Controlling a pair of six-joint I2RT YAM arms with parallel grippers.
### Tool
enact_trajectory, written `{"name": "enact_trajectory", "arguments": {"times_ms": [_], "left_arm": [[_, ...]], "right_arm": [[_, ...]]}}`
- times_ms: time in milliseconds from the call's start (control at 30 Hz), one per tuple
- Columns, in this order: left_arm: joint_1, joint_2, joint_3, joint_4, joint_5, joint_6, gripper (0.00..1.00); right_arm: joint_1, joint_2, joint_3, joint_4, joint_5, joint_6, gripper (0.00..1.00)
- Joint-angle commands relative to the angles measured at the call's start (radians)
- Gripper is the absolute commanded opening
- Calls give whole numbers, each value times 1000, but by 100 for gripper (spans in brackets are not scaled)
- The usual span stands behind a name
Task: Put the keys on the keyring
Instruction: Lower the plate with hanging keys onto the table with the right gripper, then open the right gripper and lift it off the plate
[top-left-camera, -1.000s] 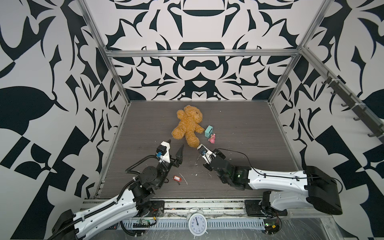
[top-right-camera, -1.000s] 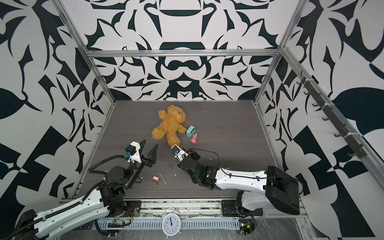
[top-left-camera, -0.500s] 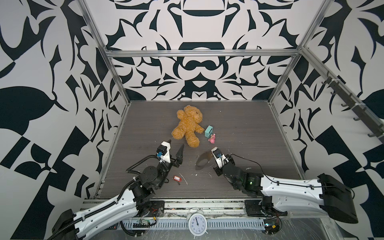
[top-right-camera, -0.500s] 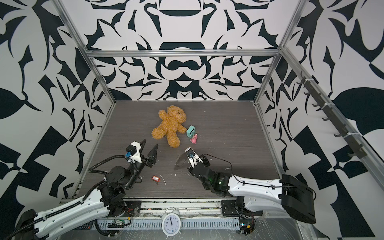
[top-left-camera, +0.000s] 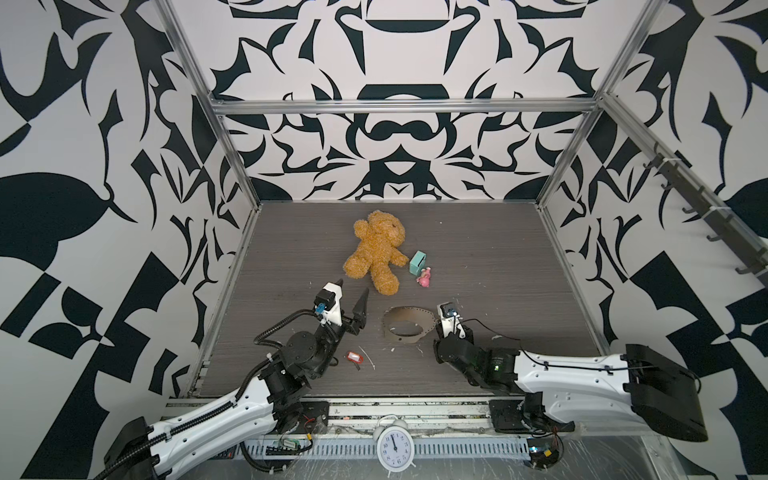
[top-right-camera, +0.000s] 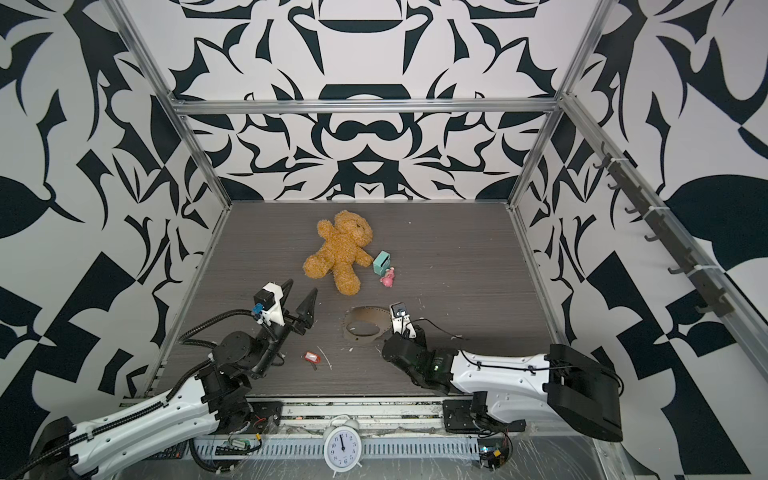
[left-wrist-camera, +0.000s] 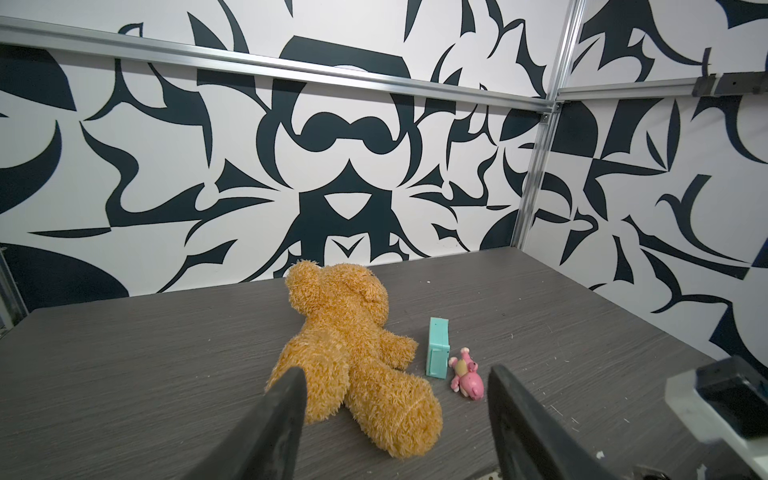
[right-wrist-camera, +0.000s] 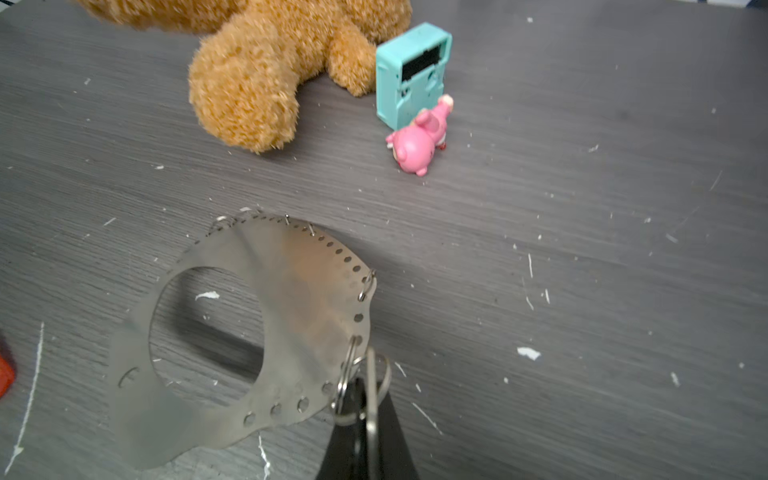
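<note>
My right gripper (right-wrist-camera: 368, 401) is shut on the silver keyring (right-wrist-camera: 387, 376), which hangs on the end of a grey curved strap (right-wrist-camera: 299, 299) with holes along its edge. The strap (top-left-camera: 405, 340) hangs over the table, left of that gripper (top-left-camera: 435, 330), and shows in both top views (top-right-camera: 365, 337). One of the keys, a red tag (top-left-camera: 353, 356) with a white window (top-right-camera: 311, 357), lies flat near the left arm's wrist. My left gripper (top-left-camera: 351, 297) hovers open and empty above the table, pointing at the teddy bear (left-wrist-camera: 397, 370).
A brown teddy bear (top-left-camera: 376, 253) lies mid-table, with a teal box (top-left-camera: 417, 262) and a pink figure (top-left-camera: 424, 277) beside it. A thin white strip (top-left-camera: 368, 358) lies next to the red tag. A white alarm clock (top-left-camera: 394, 444) stands at the front rail.
The right arm has swung to the right and drawn back, carrying the strap by the keyring. The left arm and the red tag have not moved.
</note>
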Motion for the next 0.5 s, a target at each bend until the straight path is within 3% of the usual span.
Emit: {"name": "enact_trajectory", "arguments": {"times_ms": [0, 167, 333, 467], "left_arm": [[4, -4, -4, 8, -18, -8, 71], [4, 8, -1, 12, -16, -9, 71], [4, 2, 1, 5, -11, -13, 71], [4, -5, -1, 4, -8, -16, 71]], "right_arm": [[2, 14, -9, -11, -17, 93, 2], [3, 7, 1, -80, -27, 106, 15], [4, -42, -4, -131, -17, 121, 22], [3, -102, 9, -181, 9, 121, 36]]}}
